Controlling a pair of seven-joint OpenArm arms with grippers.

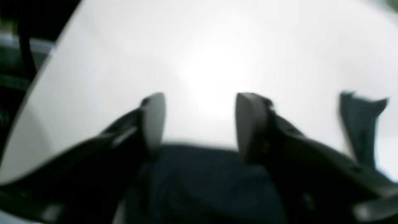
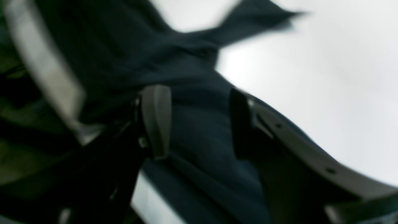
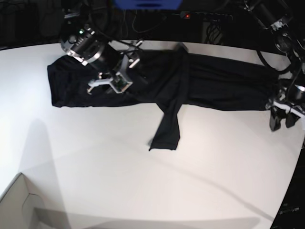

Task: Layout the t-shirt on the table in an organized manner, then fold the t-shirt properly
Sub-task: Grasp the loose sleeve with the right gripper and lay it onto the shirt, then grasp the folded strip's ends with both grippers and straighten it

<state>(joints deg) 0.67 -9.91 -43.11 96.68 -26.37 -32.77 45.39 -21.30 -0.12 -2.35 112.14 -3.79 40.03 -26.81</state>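
You were in the laying-out step, not yet folding. The t-shirt (image 3: pixel 200 81) lay stretched in a long dark band along the far edge of the worktop (image 3: pixel 143 181), reaching from near its left side almost to its right edge, with one sleeve (image 3: pixel 167 126) hanging out of the band toward the middle of the worktop.

Your right pincer (image 2: pixel 199 121) hovered over the left part of the band; in its wrist view the fingers stood apart with cloth showing between them, and nothing was pinched. Your left pincer (image 1: pixel 200 121) sat at the band's right end near the worktop's right edge; its fingers also stood wide, bare white worktop between them and the shirt's edge just below. Both wrist views were blurred, but neither pad touched the fabric.

By my reading, the shirt was drawn out long but bunched narrow, more a strip than a flat garment. The next move called for taking fresh holds on the near edge of the body and pulling it toward the worktop's front edge to open the width, then squaring the stray sleeve. A shallow pinch could catch one layer only and drag the cloth into new wrinkles.
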